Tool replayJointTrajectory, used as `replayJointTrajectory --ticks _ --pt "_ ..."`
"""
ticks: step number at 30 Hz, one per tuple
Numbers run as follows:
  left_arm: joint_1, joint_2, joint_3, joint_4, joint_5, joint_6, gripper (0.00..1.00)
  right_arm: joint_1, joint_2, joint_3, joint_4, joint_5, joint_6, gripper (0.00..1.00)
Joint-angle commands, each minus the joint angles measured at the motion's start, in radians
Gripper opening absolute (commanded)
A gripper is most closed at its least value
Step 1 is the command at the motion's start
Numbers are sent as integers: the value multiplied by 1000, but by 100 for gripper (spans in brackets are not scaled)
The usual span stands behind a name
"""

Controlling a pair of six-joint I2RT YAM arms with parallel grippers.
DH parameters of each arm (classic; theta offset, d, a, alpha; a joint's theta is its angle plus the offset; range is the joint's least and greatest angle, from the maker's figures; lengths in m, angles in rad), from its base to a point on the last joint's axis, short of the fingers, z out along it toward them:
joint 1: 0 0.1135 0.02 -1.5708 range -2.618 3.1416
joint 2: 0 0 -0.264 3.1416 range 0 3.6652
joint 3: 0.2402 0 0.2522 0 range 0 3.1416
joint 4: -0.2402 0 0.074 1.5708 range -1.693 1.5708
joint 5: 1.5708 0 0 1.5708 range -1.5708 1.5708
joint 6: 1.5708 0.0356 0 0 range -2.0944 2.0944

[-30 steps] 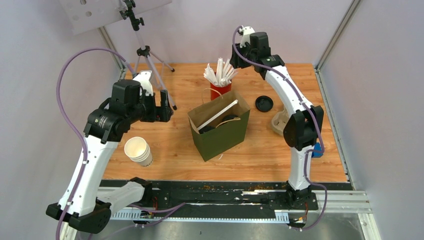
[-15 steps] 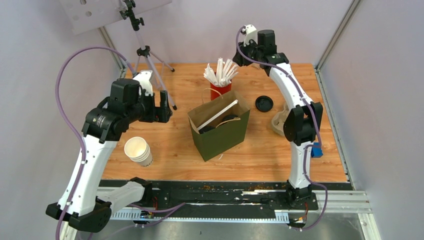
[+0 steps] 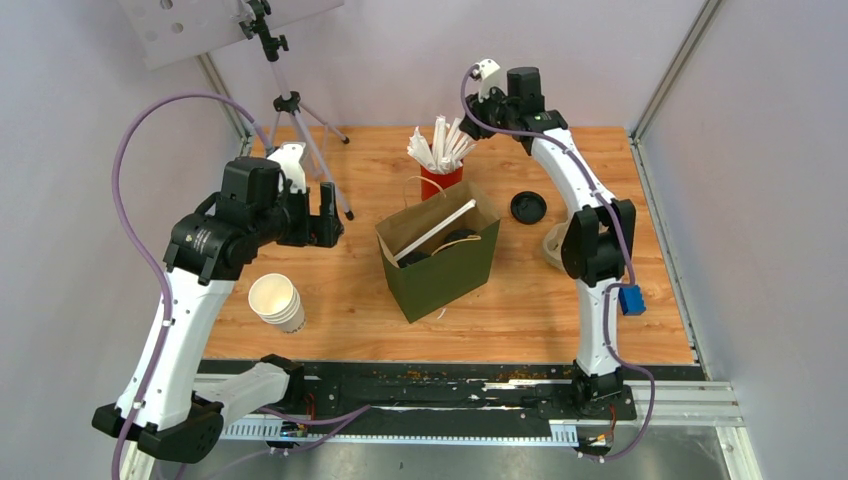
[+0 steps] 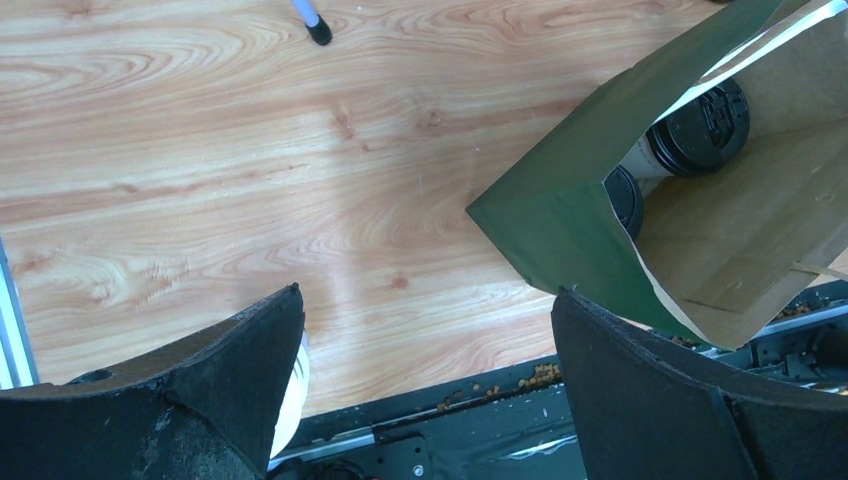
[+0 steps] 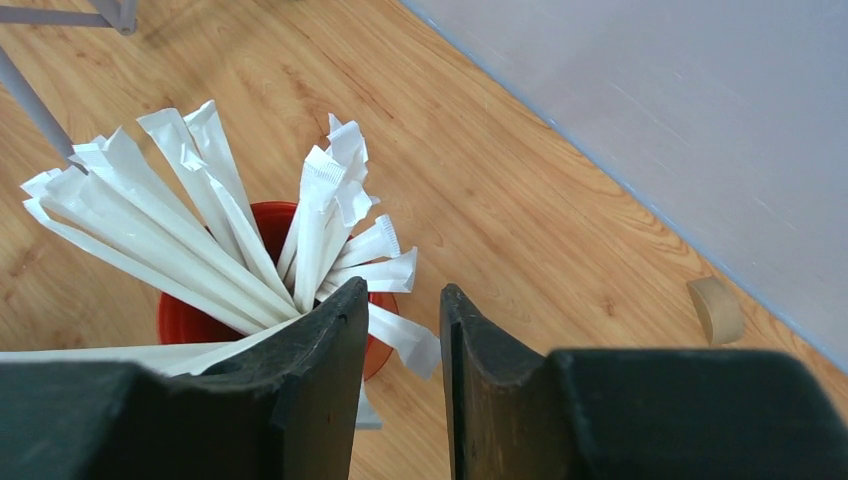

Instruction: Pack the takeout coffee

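Observation:
The green paper bag (image 3: pixel 440 262) stands open mid-table. Inside it lie two takeout coffee cups with black lids (image 4: pixel 700 125) (image 4: pixel 625 197), next to a white wrapped stick (image 3: pixel 437 232); from above both lids show. My left gripper (image 4: pixel 428 295) hangs wide open over bare wood left of the bag (image 4: pixel 560 215), holding nothing. My right gripper (image 5: pixel 403 290) hovers high at the back, just right of the red cup of white sticks (image 5: pixel 185 315). Its fingers stand a narrow gap apart. One stick's end (image 5: pixel 412 348) shows below that gap, not pinched.
A loose black lid (image 3: pixel 528 207) lies right of the bag. A stack of white paper cups (image 3: pixel 277 300) sits at the front left. A tripod (image 3: pixel 290 110) stands at the back left. A tan object (image 3: pixel 553 245) sits behind the right arm.
The right arm's wrist has shifted slightly near the red cup, and its fingers have drawn closer together. The left arm and the bag have not moved.

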Motion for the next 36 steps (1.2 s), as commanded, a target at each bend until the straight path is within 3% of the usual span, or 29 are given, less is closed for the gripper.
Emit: replayJointTrajectory --ticks 1,10,15,25,30,33,36 --pt "4 -12 44 -11 0 4 100 6 28 54 64 -35 -33 33" --pt "5 6 68 -17 -31 11 100 6 74 102 92 -49 -12 27" --pt "4 12 73 -14 -40 17 100 6 83 127 78 -53 -16 0" --pt "4 13 51 10 -41 14 100 6 -1 110 89 -25 38 0" --pt "5 8 34 31 -36 7 100 6 -54 45 100 -4 35 11" --pt "5 4 30 34 -33 6 100 6 -56 47 77 -39 11 0" --pt "4 1 29 33 -33 4 100 6 -54 59 64 -69 9 0"
